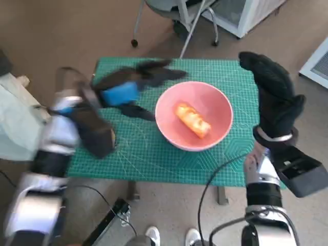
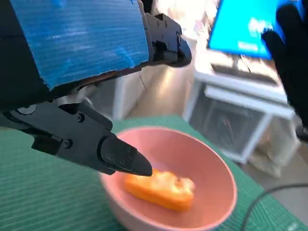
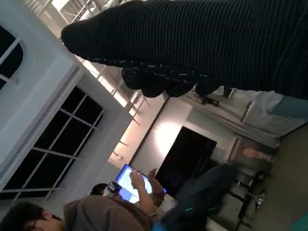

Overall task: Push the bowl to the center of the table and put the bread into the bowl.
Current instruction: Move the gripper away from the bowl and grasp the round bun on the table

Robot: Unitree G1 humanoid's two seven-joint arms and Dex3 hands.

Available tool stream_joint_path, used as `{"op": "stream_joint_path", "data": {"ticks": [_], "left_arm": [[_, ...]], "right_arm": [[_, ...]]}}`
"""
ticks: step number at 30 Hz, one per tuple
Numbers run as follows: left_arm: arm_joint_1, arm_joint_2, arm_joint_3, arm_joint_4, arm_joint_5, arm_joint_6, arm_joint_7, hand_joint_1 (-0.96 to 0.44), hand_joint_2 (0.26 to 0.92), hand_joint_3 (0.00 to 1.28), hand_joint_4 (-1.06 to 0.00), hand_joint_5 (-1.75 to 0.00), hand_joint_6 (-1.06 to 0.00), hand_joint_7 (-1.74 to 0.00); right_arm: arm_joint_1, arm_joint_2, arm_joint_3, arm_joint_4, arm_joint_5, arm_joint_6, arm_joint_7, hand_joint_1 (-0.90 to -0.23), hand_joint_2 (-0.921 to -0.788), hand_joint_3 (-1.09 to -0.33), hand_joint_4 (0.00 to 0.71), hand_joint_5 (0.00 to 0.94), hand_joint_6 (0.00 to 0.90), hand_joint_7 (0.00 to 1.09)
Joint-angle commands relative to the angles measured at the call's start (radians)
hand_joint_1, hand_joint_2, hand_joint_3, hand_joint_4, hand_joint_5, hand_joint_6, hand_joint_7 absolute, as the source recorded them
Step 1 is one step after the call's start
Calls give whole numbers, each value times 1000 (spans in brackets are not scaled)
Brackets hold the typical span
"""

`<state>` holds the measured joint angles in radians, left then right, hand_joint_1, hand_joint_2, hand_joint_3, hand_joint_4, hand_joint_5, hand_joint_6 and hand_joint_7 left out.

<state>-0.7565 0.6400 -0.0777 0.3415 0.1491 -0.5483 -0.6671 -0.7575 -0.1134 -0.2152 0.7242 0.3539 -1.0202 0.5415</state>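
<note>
— Where is the bread?
— The orange bread lies inside the pink bowl, which sits near the middle of the green-matted counter.

— And the hands?
— The left hand, with blue tape on its back, hovers just beside the bowl, fingers spread and holding nothing. In the left wrist view a black fingertip hangs over the bowl's rim, close to the bread. The gloved right hand is raised at the counter's right edge, fingers loosely together, empty.

— Anything around?
— A chair stands beyond the counter.
</note>
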Motion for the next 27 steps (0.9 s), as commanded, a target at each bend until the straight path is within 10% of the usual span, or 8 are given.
{"op": "stream_joint_path", "data": {"ticks": [1, 13, 27], "left_arm": [[169, 163, 110, -133, -44, 85, -53, -66, 771, 1, -327, -24, -390, -192], [332, 255, 113, -155, 29, 226, -47, -96, 791, 5, -311, 0, -423, -73], [285, 192, -2, 29, 130, 222, 7, -56, 791, 2, -288, 0, -418, -28]], "right_arm": [[23, -1, -1, 10, 23, 13, 16, -588, -921, -617, 370, 0, 64, 798], [6, -5, -1, 33, 34, 26, 36, -574, -921, -618, 371, 0, 68, 790], [-14, -11, -1, 65, 31, 27, 60, -559, -921, -624, 364, 0, 81, 805]]}}
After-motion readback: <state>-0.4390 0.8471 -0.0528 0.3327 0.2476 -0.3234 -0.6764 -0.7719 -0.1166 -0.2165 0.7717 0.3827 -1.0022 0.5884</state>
